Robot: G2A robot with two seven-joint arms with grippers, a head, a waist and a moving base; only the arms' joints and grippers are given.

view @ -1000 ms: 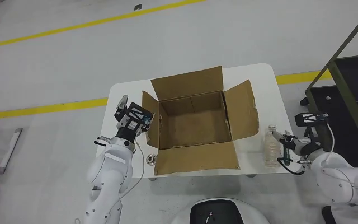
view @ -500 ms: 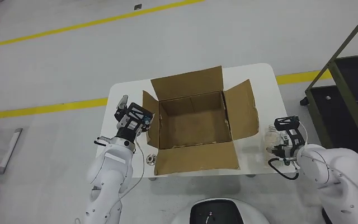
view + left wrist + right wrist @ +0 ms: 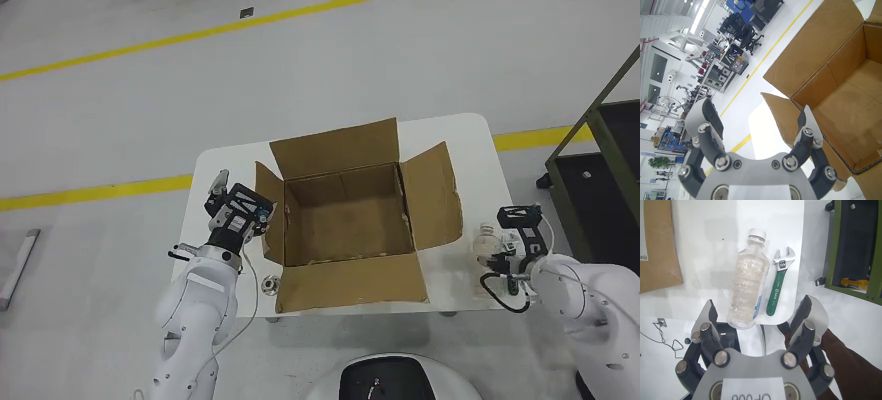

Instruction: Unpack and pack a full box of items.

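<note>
The brown cardboard box [image 3: 345, 215] stands open and empty mid-tabletop, so unpacking looks done and repacking not yet begun. A clear plastic bottle [image 3: 748, 283] and a green-handled wrench [image 3: 779, 283] lie side by side near the tabletop's front right corner, below the spread right gripper [image 3: 759, 304]. The left gripper [image 3: 755, 106], also spread, hangs beside the box's left flap.
</note>
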